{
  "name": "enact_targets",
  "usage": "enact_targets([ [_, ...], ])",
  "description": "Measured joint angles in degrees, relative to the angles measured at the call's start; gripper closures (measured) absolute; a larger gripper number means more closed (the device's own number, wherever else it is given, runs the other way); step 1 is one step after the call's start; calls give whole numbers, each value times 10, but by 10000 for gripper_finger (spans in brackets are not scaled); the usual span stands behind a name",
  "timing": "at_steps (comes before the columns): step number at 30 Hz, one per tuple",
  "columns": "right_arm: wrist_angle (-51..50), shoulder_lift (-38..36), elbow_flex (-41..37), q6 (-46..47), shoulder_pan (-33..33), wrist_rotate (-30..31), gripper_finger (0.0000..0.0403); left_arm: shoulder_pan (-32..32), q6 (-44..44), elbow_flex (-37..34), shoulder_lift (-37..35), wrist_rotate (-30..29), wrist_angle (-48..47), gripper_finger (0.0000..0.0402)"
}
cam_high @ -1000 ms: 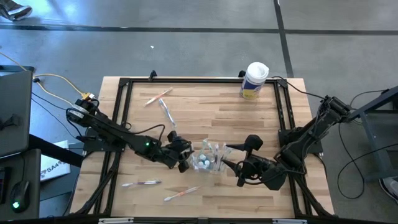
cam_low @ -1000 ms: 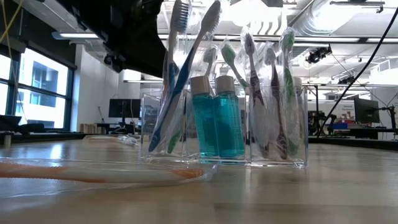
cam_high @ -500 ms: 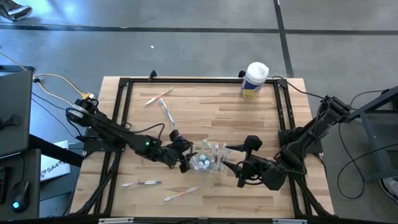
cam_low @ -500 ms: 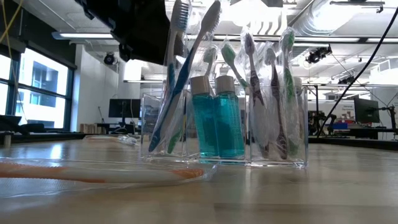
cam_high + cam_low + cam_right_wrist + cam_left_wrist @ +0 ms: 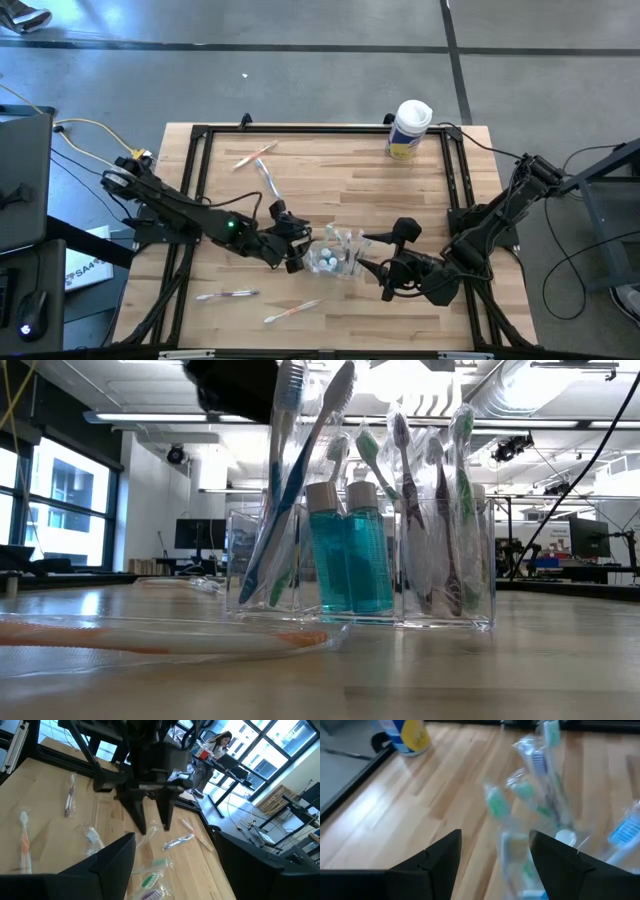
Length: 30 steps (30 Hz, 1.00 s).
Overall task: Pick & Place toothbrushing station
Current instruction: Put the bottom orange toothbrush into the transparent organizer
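A wooden desk (image 5: 400, 200) seen from above, with two dark robot arms reaching in from its left and right sides. Near the front edge lie two loose wrapped toothbrushes (image 5: 228, 295), left of centre. Just behind them, around the middle of the front half, stands the clear toothbrush holder (image 5: 336, 252), upright and filled with wrapped toothbrushes and three blue bottles (image 5: 350, 545) with pale caps. The left gripper (image 5: 294, 243) sits just beside the holder's left side, fingers spread apart with nothing between them. The right gripper (image 5: 374, 260) waits close on the holder's right, fingers spread and empty. Farther back, two more toothbrushes (image 5: 254, 155) lie left of centre, and a white canister (image 5: 409, 129) with a yellow label stands at the back edge.
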Motion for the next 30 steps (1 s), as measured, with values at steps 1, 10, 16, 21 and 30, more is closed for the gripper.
enact_targets([
  [1,0,0,0,0,0,0,135,-4,0,8,-3,-3,-15,171],
  [10,-11,0,0,13,0,0,135,-32,30,88,-23,-25,-92,171],
  [16,-16,0,0,19,0,0,135,-53,9,144,-38,-45,-205,171],
  [21,-23,0,0,26,0,0,135,-64,-109,185,-53,-3,-409,171],
  [30,-25,0,0,28,0,0,135,-108,-296,192,-54,152,-575,171],
])
